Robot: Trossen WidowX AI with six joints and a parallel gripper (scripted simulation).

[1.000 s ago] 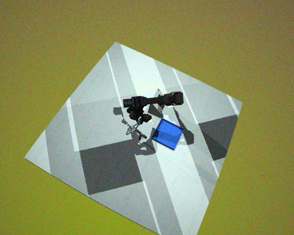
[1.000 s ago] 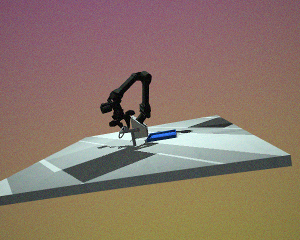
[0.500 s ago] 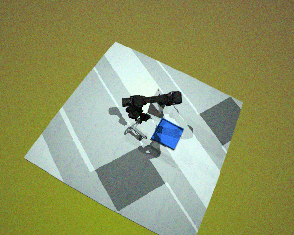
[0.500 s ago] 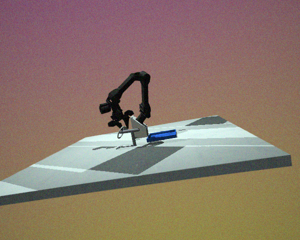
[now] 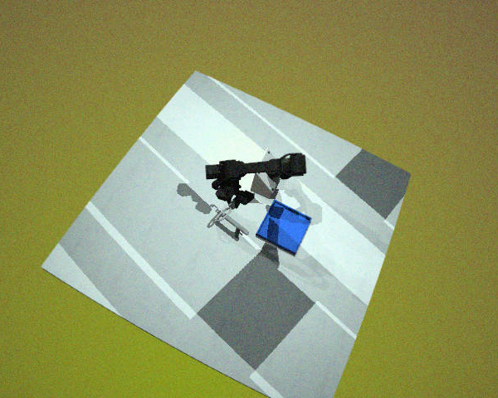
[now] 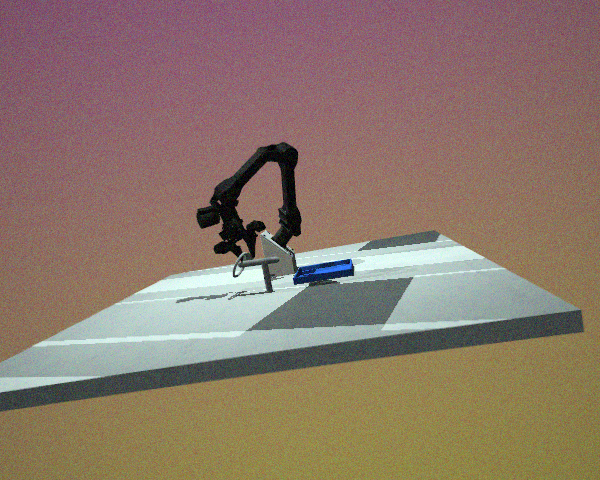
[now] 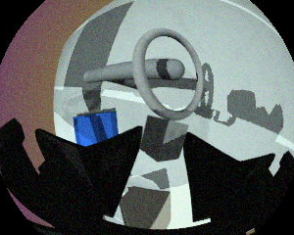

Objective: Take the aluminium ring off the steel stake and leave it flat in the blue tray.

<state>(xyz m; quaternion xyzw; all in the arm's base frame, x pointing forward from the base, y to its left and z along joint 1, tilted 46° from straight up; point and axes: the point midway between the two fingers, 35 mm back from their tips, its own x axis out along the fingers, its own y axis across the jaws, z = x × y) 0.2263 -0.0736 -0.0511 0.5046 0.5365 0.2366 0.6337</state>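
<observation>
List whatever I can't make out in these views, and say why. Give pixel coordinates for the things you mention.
- Exact grip spot of the fingers [image 5: 242,198] [image 6: 251,248] on the ring [image 5: 211,221] [image 6: 234,267] [image 7: 139,78]: top and exterior, too small and dark.
- Whether the ring touches the cross-bar [image 5: 238,224] [image 6: 261,261] [image 7: 108,72]: exterior, too small.
- Lower part of the blue tray [image 5: 275,244] [image 6: 323,277] [image 7: 95,128]: wrist, behind a finger.
- Part of the tray's floor: exterior, behind its near wall.

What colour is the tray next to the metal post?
Bright blue, seen best from the top.
</observation>
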